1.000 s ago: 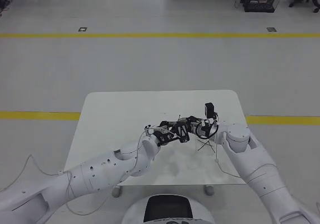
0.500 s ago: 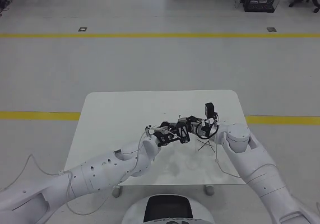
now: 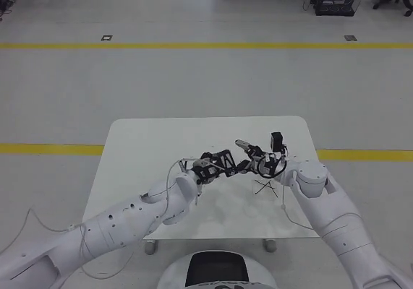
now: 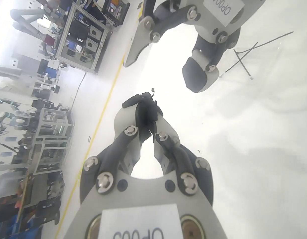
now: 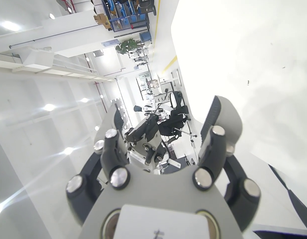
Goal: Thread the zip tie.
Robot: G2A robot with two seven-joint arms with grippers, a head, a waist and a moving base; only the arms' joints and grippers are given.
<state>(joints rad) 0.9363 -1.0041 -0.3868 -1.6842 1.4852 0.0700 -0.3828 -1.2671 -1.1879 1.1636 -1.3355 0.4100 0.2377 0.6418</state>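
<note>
Since the earlier frames both grippers have moved only a little, and the right one has opened: they met tip to tip then, and they are still close together.

Nearest the lower edge of the top view, right of centre, three loose ties [image 3: 264, 186] lie crossed on the white table [image 3: 155, 144]. They are thin black strips, and in the left wrist view [image 4: 243, 58] they show at the upper right with a small head at one end.

Just above them in the top view, near the middle of the frame, the left gripper [image 3: 218, 156] has its fingers pressed together. In its own view [image 4: 146, 108] the fingers pinch a black zip tie [image 4: 152, 91], of which just a short curled end pokes past the tips.

Beyond it, the right gripper [image 3: 248, 153] stands spread wide and holds nothing. In the left wrist view [image 4: 165, 68] it fills the upper part, apart from the zip tie's end. In its own view [image 5: 167, 115] the left gripper [image 5: 149, 125] sits between its fingers, farther off.
</note>
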